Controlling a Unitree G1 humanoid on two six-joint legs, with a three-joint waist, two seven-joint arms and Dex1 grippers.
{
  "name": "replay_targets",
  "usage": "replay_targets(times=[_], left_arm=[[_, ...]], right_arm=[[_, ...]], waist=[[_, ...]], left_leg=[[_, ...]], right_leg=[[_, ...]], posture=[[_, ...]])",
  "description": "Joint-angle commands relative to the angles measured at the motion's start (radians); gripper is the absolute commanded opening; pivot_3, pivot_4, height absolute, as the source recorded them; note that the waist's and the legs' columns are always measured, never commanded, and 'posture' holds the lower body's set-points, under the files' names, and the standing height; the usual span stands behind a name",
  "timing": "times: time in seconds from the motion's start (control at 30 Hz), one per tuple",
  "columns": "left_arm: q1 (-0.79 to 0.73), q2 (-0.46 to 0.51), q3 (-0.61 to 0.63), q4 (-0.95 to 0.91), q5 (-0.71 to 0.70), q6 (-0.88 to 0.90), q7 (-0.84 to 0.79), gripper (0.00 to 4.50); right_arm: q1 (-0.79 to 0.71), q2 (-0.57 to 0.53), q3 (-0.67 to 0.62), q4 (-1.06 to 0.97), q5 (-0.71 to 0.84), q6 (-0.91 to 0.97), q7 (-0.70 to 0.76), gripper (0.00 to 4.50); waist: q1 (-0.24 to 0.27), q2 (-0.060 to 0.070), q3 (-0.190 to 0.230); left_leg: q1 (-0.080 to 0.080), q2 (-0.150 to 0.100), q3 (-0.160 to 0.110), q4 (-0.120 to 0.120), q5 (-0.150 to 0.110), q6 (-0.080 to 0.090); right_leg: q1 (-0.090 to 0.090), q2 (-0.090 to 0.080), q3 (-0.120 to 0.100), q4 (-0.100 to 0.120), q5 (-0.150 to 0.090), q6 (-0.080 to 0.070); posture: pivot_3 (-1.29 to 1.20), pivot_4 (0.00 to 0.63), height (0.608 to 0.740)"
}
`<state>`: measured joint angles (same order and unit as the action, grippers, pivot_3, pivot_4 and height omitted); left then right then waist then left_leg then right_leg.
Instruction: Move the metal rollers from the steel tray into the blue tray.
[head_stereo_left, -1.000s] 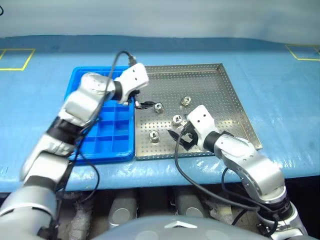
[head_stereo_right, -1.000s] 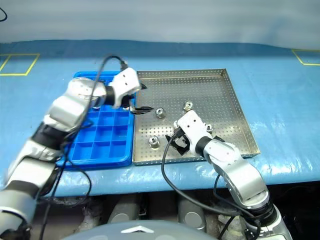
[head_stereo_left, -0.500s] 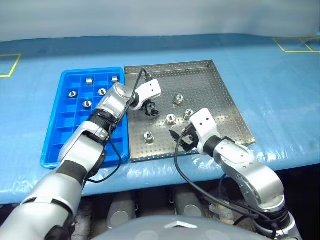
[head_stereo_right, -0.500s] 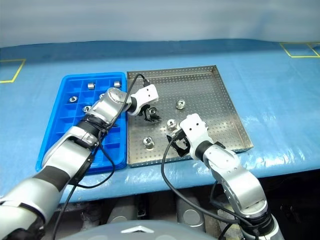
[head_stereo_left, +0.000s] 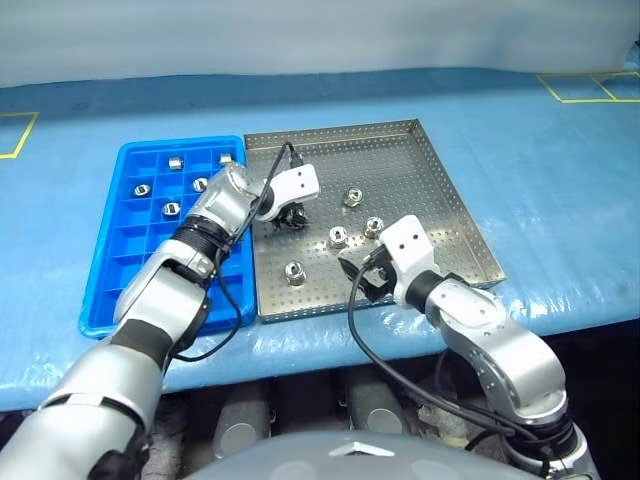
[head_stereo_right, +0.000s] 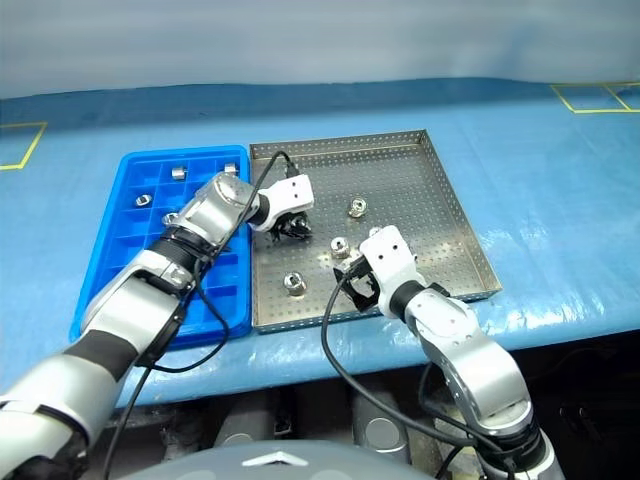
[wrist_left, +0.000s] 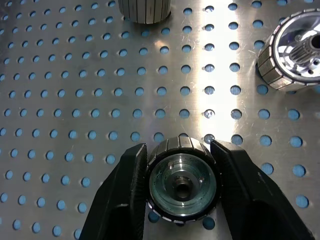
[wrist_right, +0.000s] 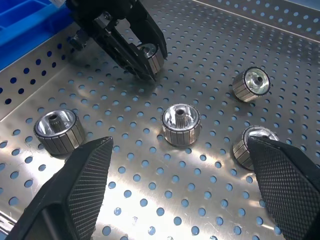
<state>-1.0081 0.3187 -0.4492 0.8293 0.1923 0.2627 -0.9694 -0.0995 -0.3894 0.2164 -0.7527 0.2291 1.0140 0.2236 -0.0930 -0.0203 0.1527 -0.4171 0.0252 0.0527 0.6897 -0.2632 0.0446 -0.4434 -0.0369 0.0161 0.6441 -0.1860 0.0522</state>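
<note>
Left gripper (head_stereo_left: 287, 217) down on steel tray (head_stereo_left: 450, 215) (four rollers nearby); blue tray (head_stereo_left: 120, 270) beside.

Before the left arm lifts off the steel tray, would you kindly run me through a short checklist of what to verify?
1. Roller between the left gripper's fingers: ok. The gripped roller sits between both fingers, which press its sides.
2. Roller lifted: not ok. It rests on the steel tray.
3. Neighbouring rollers clear of the grip: ok. The nearest loose roller lies apart.
4. Right gripper out of the way: ok. It hangs open at the tray's near edge, apart from the left gripper.
5. Free compartments in the blue tray: ok. The near rows are empty; stored rollers sit in the far rows.
</note>
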Motion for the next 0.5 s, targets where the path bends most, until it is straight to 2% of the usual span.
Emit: replay_targets(times=[0.03,0.23,0.37,0.5], left_arm=[[-0.002,0.035,0.105,-0.174,-0.044,0.036,0.040,1.70],[0.151,0.103,0.306,-0.563,-0.078,0.174,0.228,1.70],[0.348,0.149,0.443,-0.839,-0.044,0.251,0.395,1.70],[0.543,0.149,0.569,-1.027,-0.018,0.352,0.536,1.70]], right_arm=[[-0.029,0.009,0.005,-0.003,0.001,-0.015,0.011,4.50],[-0.073,0.030,0.035,0.023,0.002,-0.028,0.026,4.50],[-0.113,0.049,0.078,0.061,-0.002,-0.048,0.044,4.50],[-0.149,0.065,0.113,0.094,0.000,-0.066,0.066,4.50]], waist=[[0.006,0.000,0.000],[0.013,0.001,0.000],[0.014,0.001,0.000],[0.036,0.000,0.000]], left_leg=[[0.000,0.000,0.000,0.000,0.000,0.000],[0.000,0.000,0.000,0.000,-0.001,0.001],[0.000,0.001,0.001,-0.001,-0.001,0.001],[0.001,0.001,0.000,-0.001,0.000,0.000]], right_leg=[[0.000,0.000,0.000,0.000,0.000,0.000],[0.000,-0.001,0.000,-0.001,0.003,-0.004],[0.000,0.000,0.001,0.000,0.003,-0.005],[0.001,-0.001,0.000,0.000,0.003,-0.005]], posture=[[-0.12,0.150,0.740],[-0.10,0.150,0.740],[-0.04,0.150,0.740],[-0.01,0.150,0.740]])
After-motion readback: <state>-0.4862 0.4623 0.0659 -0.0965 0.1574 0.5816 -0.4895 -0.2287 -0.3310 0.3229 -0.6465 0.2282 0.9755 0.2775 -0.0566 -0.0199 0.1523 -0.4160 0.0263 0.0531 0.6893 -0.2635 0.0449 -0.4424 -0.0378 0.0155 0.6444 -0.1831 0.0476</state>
